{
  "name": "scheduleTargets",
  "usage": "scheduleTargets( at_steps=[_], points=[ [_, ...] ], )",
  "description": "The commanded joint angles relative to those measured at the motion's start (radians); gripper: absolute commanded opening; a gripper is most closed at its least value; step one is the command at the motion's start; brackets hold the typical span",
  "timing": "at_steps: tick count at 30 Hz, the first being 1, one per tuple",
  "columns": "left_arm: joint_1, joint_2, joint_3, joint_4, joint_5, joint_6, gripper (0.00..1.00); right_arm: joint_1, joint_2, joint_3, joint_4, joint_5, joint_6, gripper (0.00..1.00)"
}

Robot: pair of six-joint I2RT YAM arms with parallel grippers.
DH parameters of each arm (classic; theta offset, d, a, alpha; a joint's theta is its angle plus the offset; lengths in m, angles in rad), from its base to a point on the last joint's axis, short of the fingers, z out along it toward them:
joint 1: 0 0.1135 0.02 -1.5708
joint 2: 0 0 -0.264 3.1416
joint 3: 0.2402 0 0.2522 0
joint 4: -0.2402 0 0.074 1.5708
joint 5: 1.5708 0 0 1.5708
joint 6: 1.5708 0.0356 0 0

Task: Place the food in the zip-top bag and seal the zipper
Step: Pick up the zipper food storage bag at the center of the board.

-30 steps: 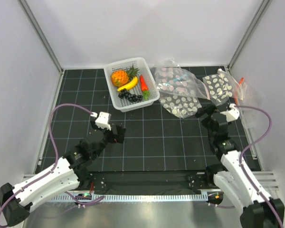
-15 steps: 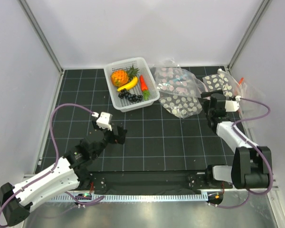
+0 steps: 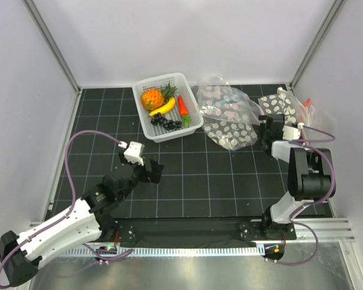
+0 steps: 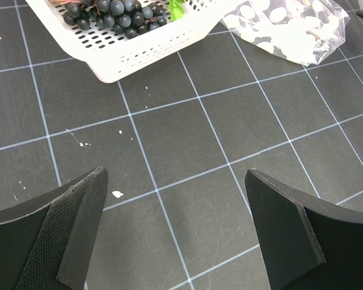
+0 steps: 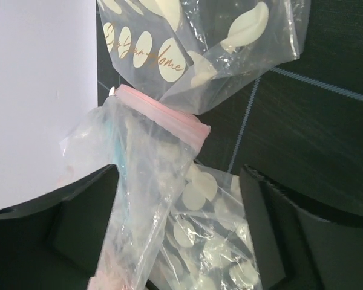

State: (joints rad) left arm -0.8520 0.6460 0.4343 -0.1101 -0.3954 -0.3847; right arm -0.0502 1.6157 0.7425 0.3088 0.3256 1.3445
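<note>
The food lies in a white basket [image 3: 193, 124]: orange pineapple [image 3: 150, 98], yellow banana [image 3: 162, 107], red pepper [image 3: 183, 106], dark grapes [image 3: 167, 122]. The grapes [image 4: 112, 12] also show at the top of the left wrist view. My left gripper [image 3: 151, 173] is open and empty over the black mat, near side of the basket [image 4: 139, 51]. My right gripper [image 3: 270, 128] is open at the zipper end of the dotted bag [image 3: 278, 107] next to the basket. In the right wrist view crumpled dotted plastic [image 5: 209, 241] and the pink zipper strip [image 5: 163, 113] lie between its spread fingers [image 5: 284, 229].
Clear and dotted bags [image 3: 227, 115] lie piled between the basket and the dotted bag at the far right; one corner [image 4: 290, 24] shows in the left wrist view. A white wall [image 5: 36, 90] stands close on the right gripper's left. Frame posts [image 3: 54, 54] bound the gridded mat.
The right arm has folded and reached forward, bringing its gripper up to the zipper end of the dotted bag next to the basket. The left arm has barely moved.
</note>
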Motion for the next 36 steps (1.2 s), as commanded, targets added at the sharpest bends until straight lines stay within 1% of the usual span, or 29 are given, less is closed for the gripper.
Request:
scheduleTargets(
  at_steps=[1, 3, 4, 6, 7, 9, 10, 11, 12, 16, 17, 19, 20, 21, 22, 23, 24, 25, 26, 27, 28, 29, 30, 31, 32, 34, 36],
  points=[
    [0.004, 0.007, 0.046, 0.023, 0.010, -0.002, 1.00, 0.000, 0.033, 0.072, 0.090, 0.012, 0.022, 0.84],
    [0.005, 0.010, 0.047, 0.023, 0.013, -0.002, 1.00, 0.000, 0.044, 0.077, 0.102, 0.003, 0.019, 0.75],
    [0.005, 0.009, 0.047, 0.023, 0.015, -0.002, 1.00, 0.000, 0.047, 0.080, 0.114, -0.013, 0.016, 0.64],
    [0.005, 0.011, 0.047, 0.023, 0.015, -0.002, 1.00, 0.000, 0.058, 0.081, 0.125, -0.028, 0.005, 0.52],
    [0.005, 0.011, 0.049, 0.023, 0.016, -0.002, 1.00, 0.000, 0.059, 0.078, 0.137, -0.037, -0.004, 0.38],
    [0.005, 0.012, 0.047, 0.023, 0.015, -0.002, 1.00, 0.000, 0.055, 0.066, 0.154, -0.042, -0.011, 0.24],
    [0.005, 0.012, 0.047, 0.023, 0.016, -0.002, 1.00, 0.000, 0.049, 0.054, 0.159, -0.040, -0.019, 0.10],
    [0.004, 0.012, 0.047, 0.023, 0.017, -0.003, 1.00, 0.000, 0.043, 0.046, 0.159, -0.039, -0.022, 0.04],
    [0.005, 0.012, 0.047, 0.023, 0.017, -0.002, 1.00, 0.000, 0.023, 0.040, 0.161, -0.039, -0.022, 0.01],
    [0.005, 0.011, 0.047, 0.023, 0.020, -0.002, 1.00, 0.001, -0.049, -0.006, 0.162, -0.045, -0.071, 0.01],
    [0.005, 0.011, 0.047, 0.023, 0.024, -0.002, 1.00, 0.001, -0.072, -0.012, 0.161, -0.045, -0.108, 0.01],
    [0.005, 0.009, 0.049, 0.021, 0.026, -0.003, 1.00, 0.006, -0.150, -0.029, 0.153, -0.046, -0.155, 0.01],
    [0.004, 0.009, 0.046, 0.023, 0.024, -0.006, 1.00, 0.013, -0.183, -0.032, 0.130, -0.034, -0.219, 0.01],
    [0.005, 0.010, 0.044, 0.023, 0.001, -0.011, 1.00, 0.022, -0.216, -0.034, 0.116, 0.011, -0.275, 0.01],
    [0.004, 0.011, 0.047, 0.020, -0.006, -0.019, 1.00, 0.050, -0.300, -0.035, 0.089, 0.050, -0.324, 0.01],
    [0.005, 0.015, 0.047, 0.017, -0.013, -0.020, 1.00, 0.084, -0.338, -0.037, 0.078, 0.079, -0.371, 0.01],
    [0.005, 0.020, 0.049, 0.018, -0.020, -0.025, 1.00, 0.099, -0.382, -0.040, 0.073, 0.104, -0.465, 0.01],
    [0.005, 0.023, 0.052, 0.018, -0.023, -0.031, 1.00, 0.114, -0.417, -0.046, 0.070, 0.127, -0.500, 0.01],
    [0.005, 0.026, 0.055, 0.016, -0.025, -0.033, 1.00, 0.134, -0.488, -0.049, 0.062, 0.124, -0.542, 0.01],
    [0.005, 0.036, 0.064, 0.016, -0.025, -0.036, 1.00, 0.142, -0.519, -0.046, 0.053, 0.116, -0.576, 0.01],
    [0.005, 0.041, 0.072, 0.016, -0.029, -0.037, 1.00, 0.147, -0.549, -0.035, 0.021, 0.096, -0.643, 0.01],
    [0.005, 0.046, 0.083, 0.012, -0.023, -0.049, 1.00, 0.154, -0.609, -0.031, 0.012, 0.075, -0.677, 0.01],
    [0.005, 0.052, 0.113, 0.004, -0.013, -0.059, 1.00, 0.154, -0.634, -0.023, 0.003, 0.050, -0.711, 0.01],
    [0.004, 0.056, 0.132, -0.005, 0.015, -0.068, 1.00, 0.156, -0.658, 0.000, -0.031, 0.017, -0.798, 0.01],
    [0.005, 0.060, 0.150, -0.019, 0.026, -0.088, 1.00, 0.158, -0.681, 0.017, -0.057, -0.046, -0.832, 0.01],
    [0.004, 0.064, 0.208, -0.046, 0.027, -0.124, 1.00, 0.159, -0.734, 0.072, -0.140, -0.095, -0.915, 0.01],
    [0.005, 0.060, 0.256, -0.059, 0.039, -0.160, 1.00, 0.158, -0.776, 0.099, -0.172, -0.154, -0.965, 0.01]
  ],
)
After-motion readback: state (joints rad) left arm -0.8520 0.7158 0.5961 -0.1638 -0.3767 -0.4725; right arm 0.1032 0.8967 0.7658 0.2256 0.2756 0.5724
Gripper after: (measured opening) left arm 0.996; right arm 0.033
